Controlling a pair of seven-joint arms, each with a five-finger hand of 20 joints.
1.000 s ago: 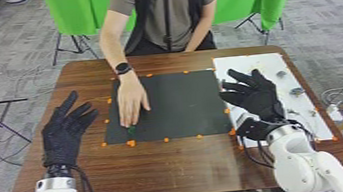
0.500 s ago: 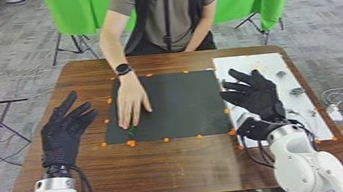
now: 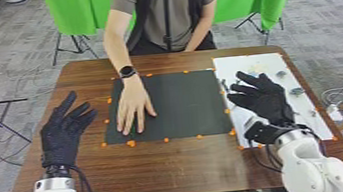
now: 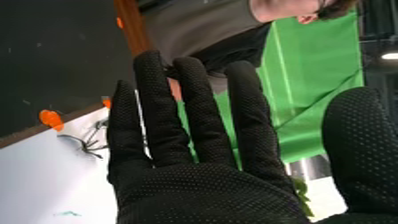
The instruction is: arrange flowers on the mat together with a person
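The left hand [image 3: 62,131] and right hand [image 3: 264,100] are held spread and empty. Dark sprigs [image 3: 297,91] are laid on the white board [image 3: 237,63] at right; a person's hand [image 3: 133,98] is held over the mat's [image 3: 191,102] left part.

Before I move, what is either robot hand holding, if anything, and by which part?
Nothing is held: the left hand and the right hand are both open and empty.

One left robot hand [image 3: 62,136], one right robot hand [image 3: 262,98], one dark mat [image 3: 184,103], one white sheet [image 3: 241,64], one table [image 3: 183,168], one watch [image 3: 126,72]
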